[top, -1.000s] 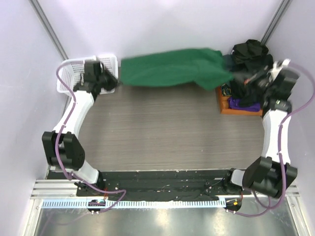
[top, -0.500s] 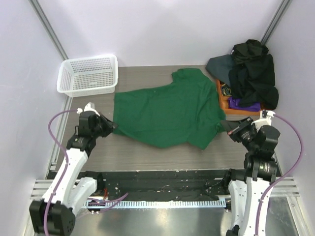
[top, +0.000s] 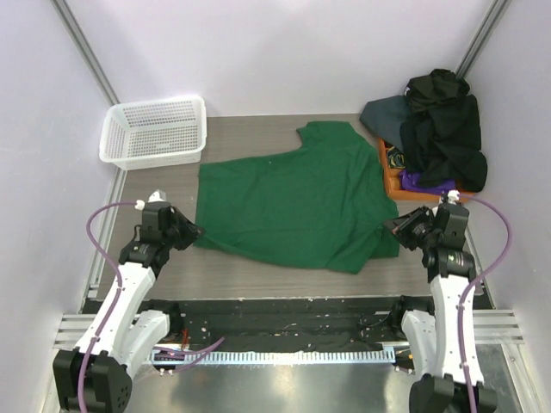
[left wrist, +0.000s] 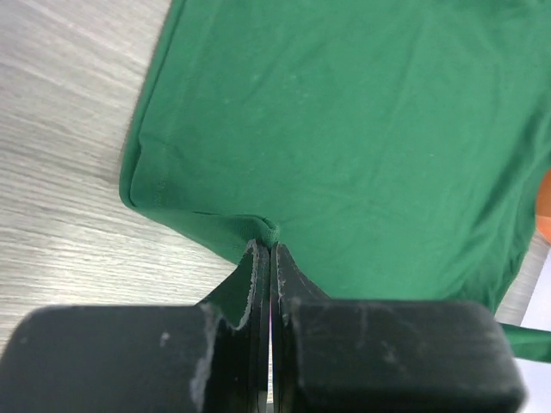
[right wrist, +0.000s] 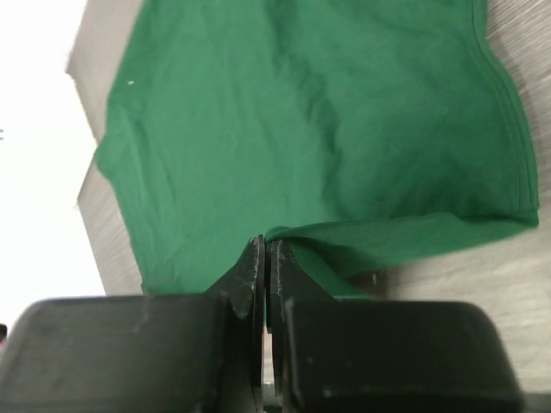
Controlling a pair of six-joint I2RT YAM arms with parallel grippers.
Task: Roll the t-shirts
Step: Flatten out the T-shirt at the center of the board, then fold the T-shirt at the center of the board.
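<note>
A dark green t-shirt [top: 288, 202] lies spread across the middle of the table. My left gripper [top: 196, 232] is shut on its near left hem, pinching a small fold of green cloth [left wrist: 269, 231]. At the shirt's near right corner my right gripper [top: 389, 226] is shut on the hem [right wrist: 284, 234], which lifts slightly off the table there. More t-shirts, black [top: 443, 120], dark slate [top: 383, 112] and purple [top: 422, 182], are piled at the back right.
A white mesh basket [top: 155, 129] stands at the back left corner. The pile of shirts sits on an orange tray [top: 389, 168] at the right edge. White walls close in the table on three sides.
A second ago both grippers held the green shirt up at the back of the table. They have drawn it toward the near edge and laid it out flat, then shifted slightly further.
</note>
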